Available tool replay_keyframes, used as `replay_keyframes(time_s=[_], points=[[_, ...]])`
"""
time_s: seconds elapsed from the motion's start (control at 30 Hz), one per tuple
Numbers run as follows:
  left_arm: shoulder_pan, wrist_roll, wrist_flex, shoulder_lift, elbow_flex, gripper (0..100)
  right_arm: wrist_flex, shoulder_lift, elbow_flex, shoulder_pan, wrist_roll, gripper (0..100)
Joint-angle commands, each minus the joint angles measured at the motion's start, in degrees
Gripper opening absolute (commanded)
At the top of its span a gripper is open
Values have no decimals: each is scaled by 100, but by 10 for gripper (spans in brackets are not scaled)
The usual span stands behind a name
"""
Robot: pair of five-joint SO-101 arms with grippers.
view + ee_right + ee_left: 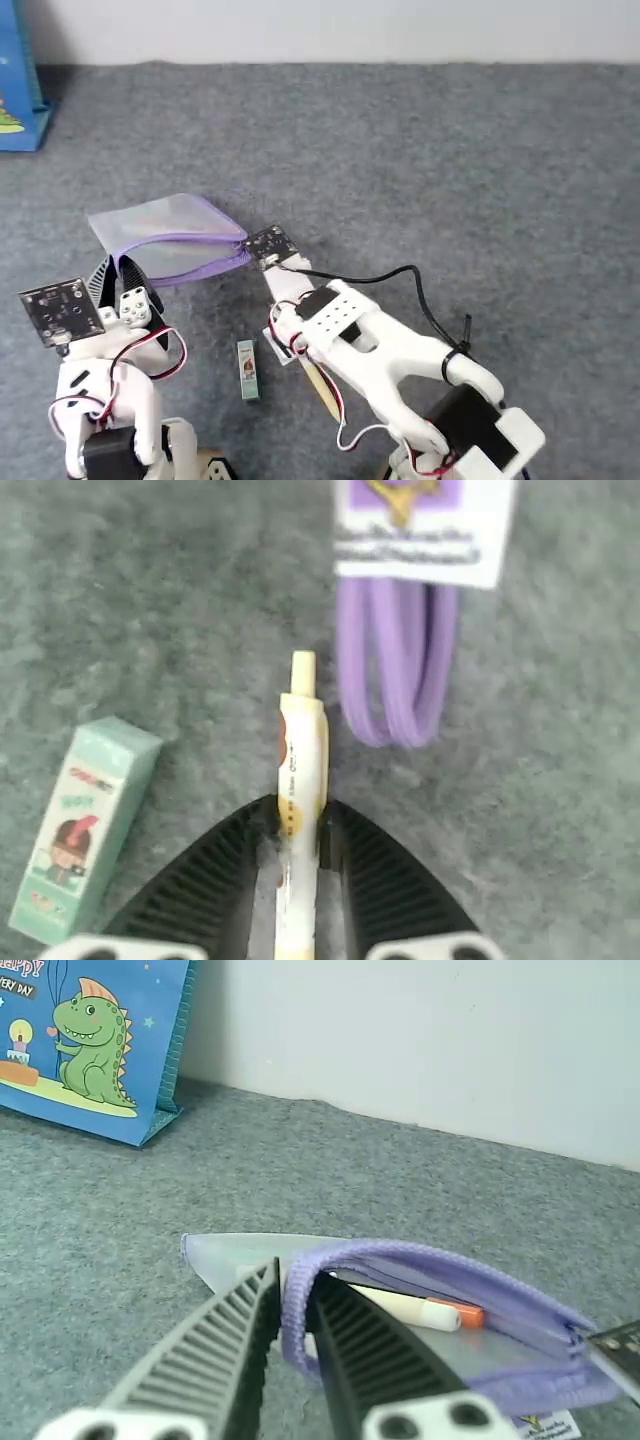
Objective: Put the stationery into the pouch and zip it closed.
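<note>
The translucent purple pouch (170, 238) lies open on the grey carpet. My left gripper (295, 1278) is shut on its purple zipper edge (400, 1258), holding the mouth up. A white marker with an orange cap (420, 1312) lies inside the pouch. My right gripper (298, 808) is shut on a white and yellow pen (300, 740), whose tip points past a labelled bundle of purple bands beside it. In the high view the pen's back end (322, 388) sticks out from under the right arm. A green eraser box (247, 368) lies on the carpet between the arms.
A blue gift bag with a dinosaur print (90, 1040) stands at the far left by the wall (15, 90). Bare carpet stretches behind and to the right of the pouch. A black cable (400, 275) runs over the right arm.
</note>
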Motion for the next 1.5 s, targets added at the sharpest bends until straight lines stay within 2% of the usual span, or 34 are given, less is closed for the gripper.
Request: replay_keyframes(time_s=[0.0,0.2,0.43,0.6,0.8,1.03,1.23,1.47], points=[[9,62,-193,-97,-347,12,409,-400,-123,224,-9,9],[62,62,-193,-97,-338,12,602,-2009,369,444,132,8],[492,35,-167,-97,-259,12,752,-4567,1196,479,440,8],[949,-255,-141,-97,-251,12,1235,-6097,1187,462,440,8],[1310,-440,-26,-97,-277,12,1226,-7345,1178,462,440,8],[1310,-440,-53,-97,-251,12,321,-8145,1178,444,413,8],[1310,-431,-62,-97,-251,12,-681,-8154,1178,418,404,8],[1310,-422,-62,-97,-242,12,-2149,-7987,1178,-4,440,8]])
